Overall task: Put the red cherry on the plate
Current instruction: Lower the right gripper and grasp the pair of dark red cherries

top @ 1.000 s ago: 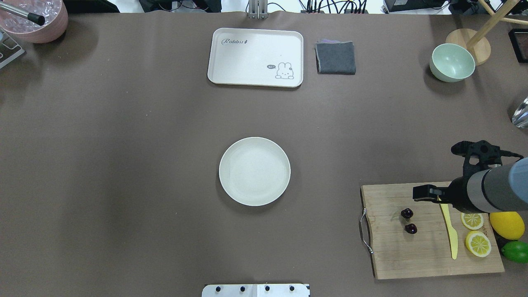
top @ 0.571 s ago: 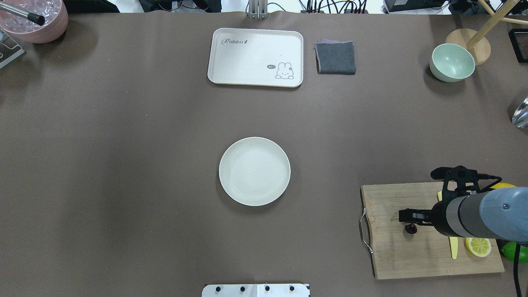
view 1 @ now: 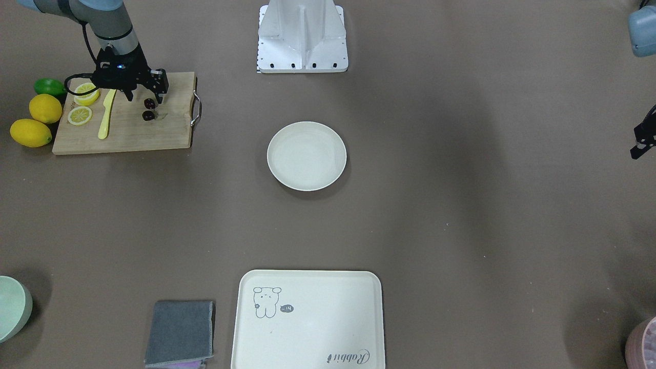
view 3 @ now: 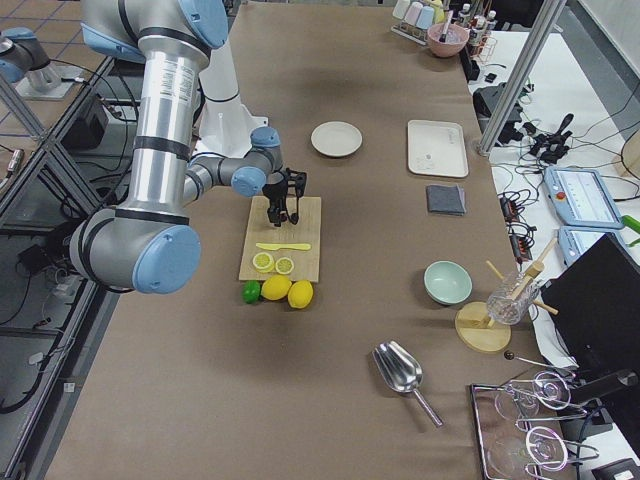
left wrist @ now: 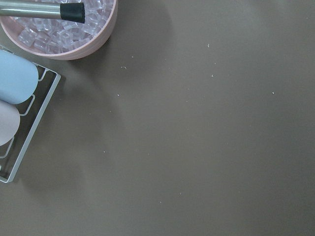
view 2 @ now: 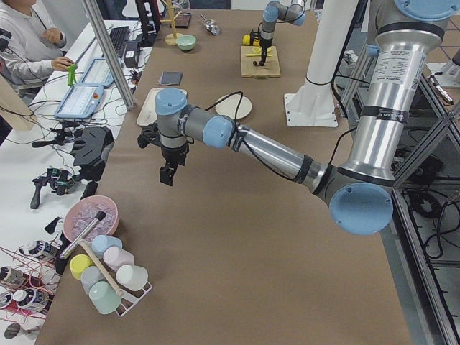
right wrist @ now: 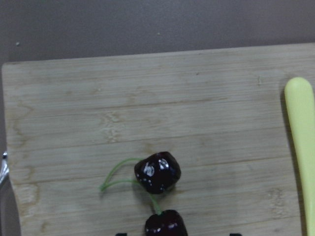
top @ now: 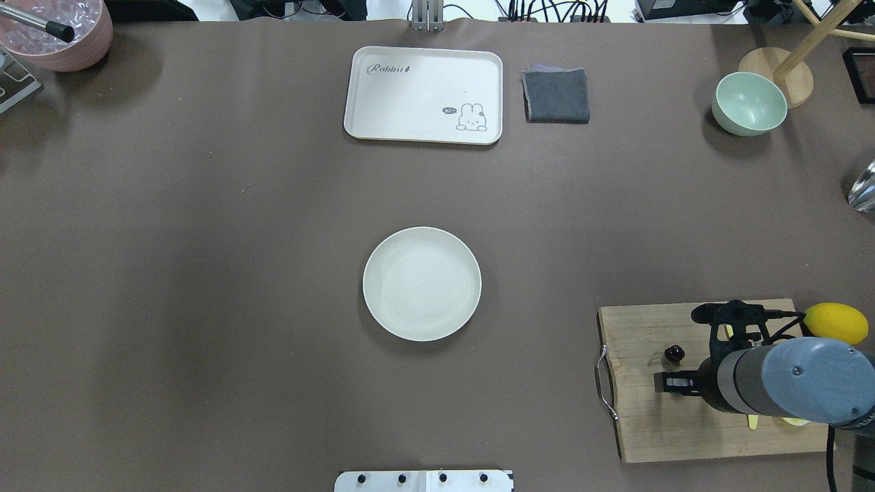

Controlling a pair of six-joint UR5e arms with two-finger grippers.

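The red cherry (right wrist: 157, 172) is a glossy dark pair joined by thin green stems. It lies on the wooden cutting board (top: 642, 424) at the table's right; in the overhead view only one fruit (top: 675, 352) shows. My right gripper (top: 673, 383) hangs open just above the board, its jaws either side of the pair's other fruit (view 1: 149, 103), holding nothing. The cream plate (top: 422, 283) sits bare at the table's centre, well left of the board. My left gripper (view 2: 169, 172) hovers over bare table far to the left; it is wide open.
On the board lie a yellow knife (view 1: 105, 115) and lemon slices (view 1: 80, 115); whole lemons (view 1: 31, 132) and a lime (view 1: 48, 86) sit beside it. A rabbit tray (top: 424, 94), grey cloth (top: 556, 96) and mint bowl (top: 748, 104) line the far edge. A pink ice bowl (left wrist: 59, 29) is far left.
My right gripper has moved from the board's far edge toward its near side and now covers the nearer fruit of the pair. The cherry and plate have not moved.
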